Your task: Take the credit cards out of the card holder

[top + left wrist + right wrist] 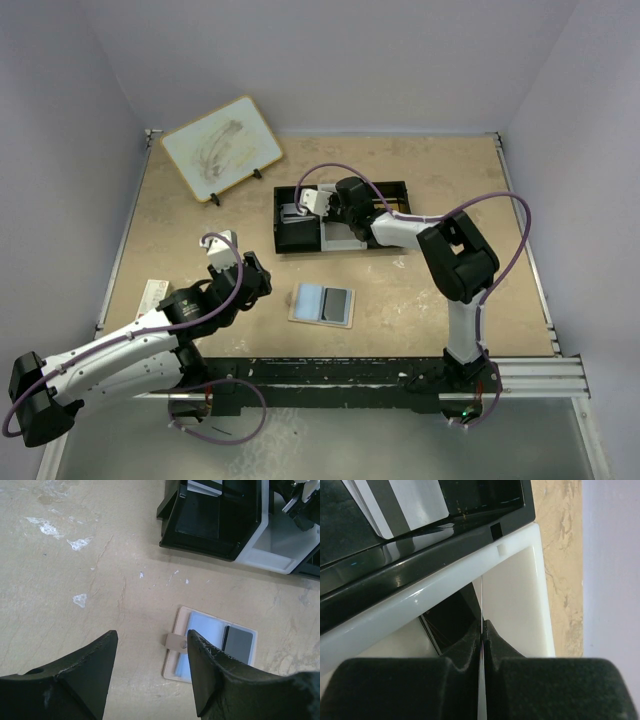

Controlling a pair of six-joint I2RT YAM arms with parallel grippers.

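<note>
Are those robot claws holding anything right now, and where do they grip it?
Right gripper pinches a thin card by its edge; left gripper holds nothing.

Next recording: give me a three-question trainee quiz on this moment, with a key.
1. True or false: the left gripper is shut on the flat pale-blue folding card holder.
2. Over the black-and-white three-compartment tray, what does the right gripper pinch? A) a thin card seen edge-on; B) the card holder; C) nothing.
3. Fill in: in the top view, the dark grey card lies on the open holder's ____ half.
Key: 1 false, its jaws stand open; 2 A; 3 right.
</note>
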